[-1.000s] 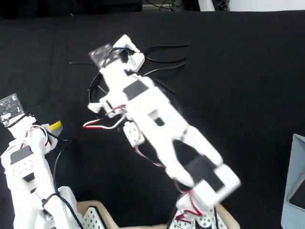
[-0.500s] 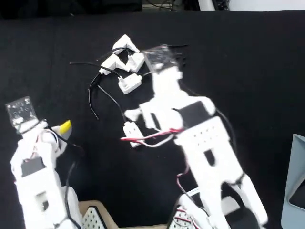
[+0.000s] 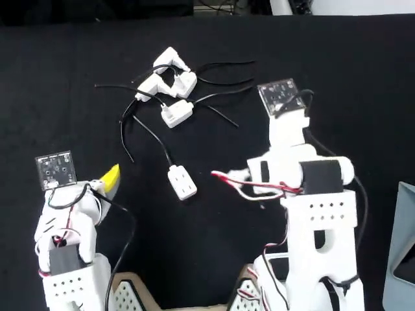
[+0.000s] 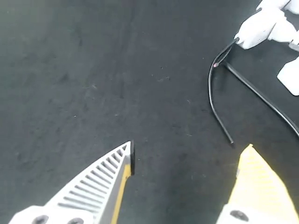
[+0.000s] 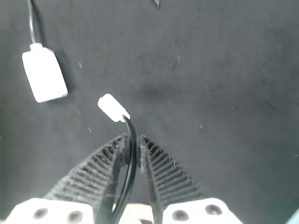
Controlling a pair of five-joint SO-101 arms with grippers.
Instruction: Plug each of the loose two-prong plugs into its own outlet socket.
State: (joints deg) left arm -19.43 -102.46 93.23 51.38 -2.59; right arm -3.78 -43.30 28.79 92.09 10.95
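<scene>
Black cloth (image 3: pixel 363 78) over table, grey-blue object (image 3: pixel 403 259) at edge

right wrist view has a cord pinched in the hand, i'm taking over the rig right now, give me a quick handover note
left hand: open, holding nothing, over the bare black table.
right hand: shut on the plug cord just behind its small white plug; prongs not visible.
lone socket: flat on the table near that plug, apart from it.
other white pieces: clustered with their black cords at the far side; cannot tell whether any are mated.
Done: one plug held by its cord.
Left: seat it in the lone socket, then work through the cluster.
</scene>
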